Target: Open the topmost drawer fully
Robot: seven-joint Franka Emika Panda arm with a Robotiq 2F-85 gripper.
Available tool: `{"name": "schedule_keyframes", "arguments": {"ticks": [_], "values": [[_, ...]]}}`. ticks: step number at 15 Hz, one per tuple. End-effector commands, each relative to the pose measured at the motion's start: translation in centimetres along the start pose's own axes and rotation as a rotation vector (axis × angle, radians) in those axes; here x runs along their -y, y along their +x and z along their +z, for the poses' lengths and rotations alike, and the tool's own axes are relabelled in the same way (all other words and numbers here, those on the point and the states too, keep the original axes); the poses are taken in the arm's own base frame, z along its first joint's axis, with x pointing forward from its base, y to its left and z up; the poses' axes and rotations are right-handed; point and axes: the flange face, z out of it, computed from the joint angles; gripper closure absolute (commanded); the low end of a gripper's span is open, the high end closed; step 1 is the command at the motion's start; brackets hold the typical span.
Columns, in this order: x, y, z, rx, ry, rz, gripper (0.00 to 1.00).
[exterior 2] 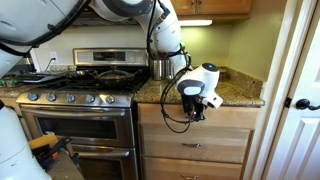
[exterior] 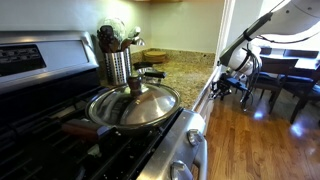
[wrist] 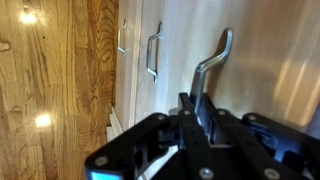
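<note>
A: Granite bench (exterior: 185, 70) and wood floor (exterior: 250, 130) are filling an exterior view. What is getting lost?
B: Cabinet fronts are hiding below the bench edge, and the hand (exterior: 222, 90) is showing only as a dark blur.
A: And in an exterior view of the cabinets?
B: The topmost drawer (exterior 2: 225, 119) is sitting just under the bench, looking shut, with a pale wood front. The hand (exterior 2: 198, 104) is covering its handle.
A: Wrist view?
B: Fingers (wrist: 188, 110) are flanking the curved metal handle (wrist: 212, 62). I cannot tell whether they are clamping it.
</note>
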Motion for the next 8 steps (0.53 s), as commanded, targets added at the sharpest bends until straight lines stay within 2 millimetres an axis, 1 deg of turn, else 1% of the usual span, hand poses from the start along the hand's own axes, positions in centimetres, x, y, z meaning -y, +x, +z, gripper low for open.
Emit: {"name": "schedule_keyframes", "arguments": {"ticks": [1, 3, 7, 8], "values": [[-0.4, 0.0, -0.3, 0.014, -0.032, 0.027, 0.95], [-0.5, -0.4, -1.3, 0.0, -0.028, -0.008, 0.94], [-2.0, -0.2, -1.7, -0.014, -0.085, 0.0, 0.94], [-2.3, -0.3, -2.1, -0.017, -0.088, -0.001, 0.95]]}}
